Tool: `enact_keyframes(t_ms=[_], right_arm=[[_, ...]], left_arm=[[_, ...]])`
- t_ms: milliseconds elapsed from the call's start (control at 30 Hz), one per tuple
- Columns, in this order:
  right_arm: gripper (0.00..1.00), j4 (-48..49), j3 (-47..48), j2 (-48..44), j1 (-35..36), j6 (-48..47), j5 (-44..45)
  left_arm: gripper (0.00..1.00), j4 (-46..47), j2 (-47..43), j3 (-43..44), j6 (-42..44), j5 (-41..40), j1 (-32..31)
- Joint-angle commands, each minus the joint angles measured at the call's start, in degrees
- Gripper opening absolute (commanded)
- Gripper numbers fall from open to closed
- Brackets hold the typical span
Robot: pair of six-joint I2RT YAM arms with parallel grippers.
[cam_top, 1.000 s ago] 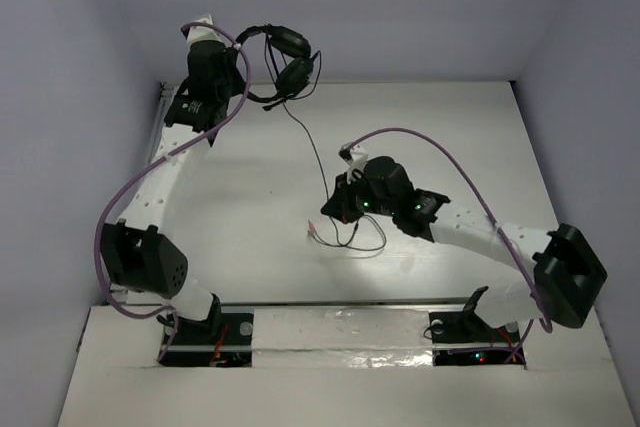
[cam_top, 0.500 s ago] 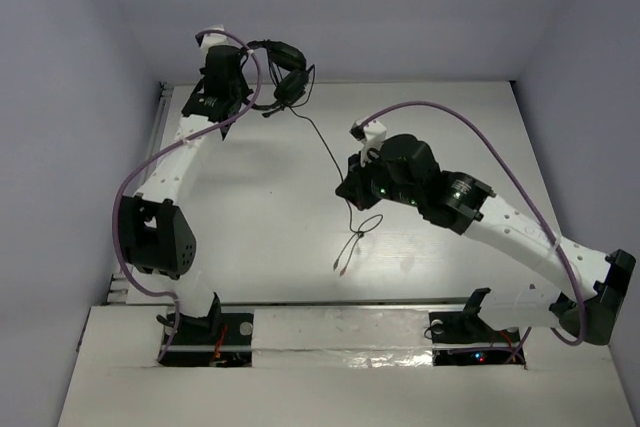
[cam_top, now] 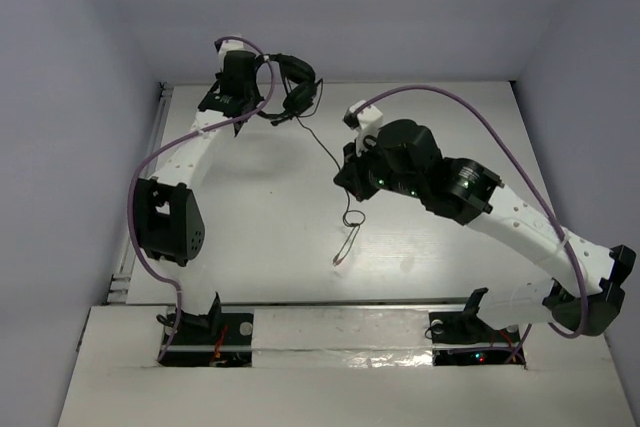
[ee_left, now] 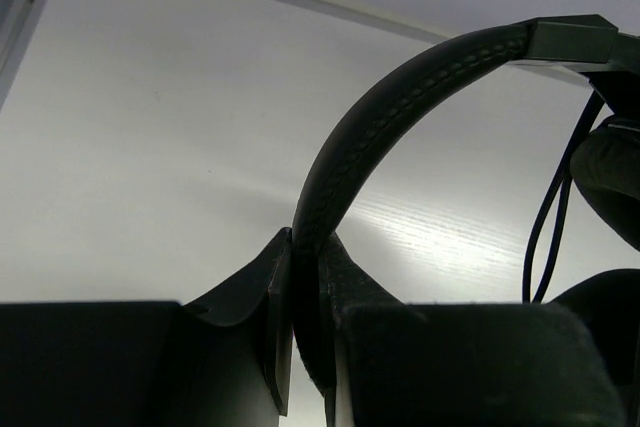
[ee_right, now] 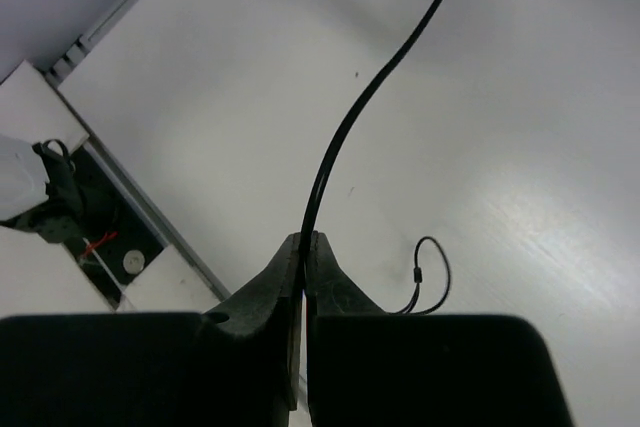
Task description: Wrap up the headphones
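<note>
The black headphones (cam_top: 293,87) hang in the air at the far left of the table, held by the headband (ee_left: 400,107) in my left gripper (cam_top: 262,95), which is shut on it (ee_left: 306,247). An earcup (ee_left: 612,172) shows at the right of the left wrist view. The thin black cable (cam_top: 322,145) runs from the headphones down to my right gripper (cam_top: 346,183), which is shut on it (ee_right: 303,242). Below the right gripper the cable hangs in a small loop (cam_top: 352,218), and its end (cam_top: 340,255) lies on the table. The loop shows in the right wrist view (ee_right: 430,272).
Purple robot cables (cam_top: 440,102) arc over both arms. The white table (cam_top: 250,217) has a raised rail on its left edge (cam_top: 160,112) and a wall behind. The arm bases (cam_top: 200,332) sit at the near edge.
My left gripper has lowered the headphones. My right gripper has lifted and moved back, pulling the cable up so only its end lies on the table.
</note>
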Motion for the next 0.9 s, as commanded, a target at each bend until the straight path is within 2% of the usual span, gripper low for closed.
enact_keyframes(t_ms=[0,200,300,400,667,867], right_arm=[[0.0,1.82,8.6,0.7,0.37,-3.58,4.64],[0.0,2.25,15.47,7.12,-0.15,-7.71,12.73],[0.0,4.53,15.92,8.7,-1.56,-9.3,15.2],[0.0,7.61,15.39,9.93,-3.49,-11.76,16.43],[0.0,14.03,13.46,12.75,-10.52,-16.24,17.67],[0.0,11.66,15.22,17.48,-13.42,-18.35,18.11]], left_arm=[[0.0,4.21,-0.97,-0.31,0.32,-1.12,-3.09],[0.0,3.68,-1.75,-3.12,3.21,-1.39,-7.22],[0.0,2.45,-3.24,-3.56,4.88,-0.25,-8.72],[0.0,0.96,-5.36,-5.14,7.43,-0.86,-9.96],[0.0,-1.07,-13.53,-13.31,10.07,3.96,-11.89],[0.0,-1.86,-18.72,-18.06,11.3,3.53,-11.89]])
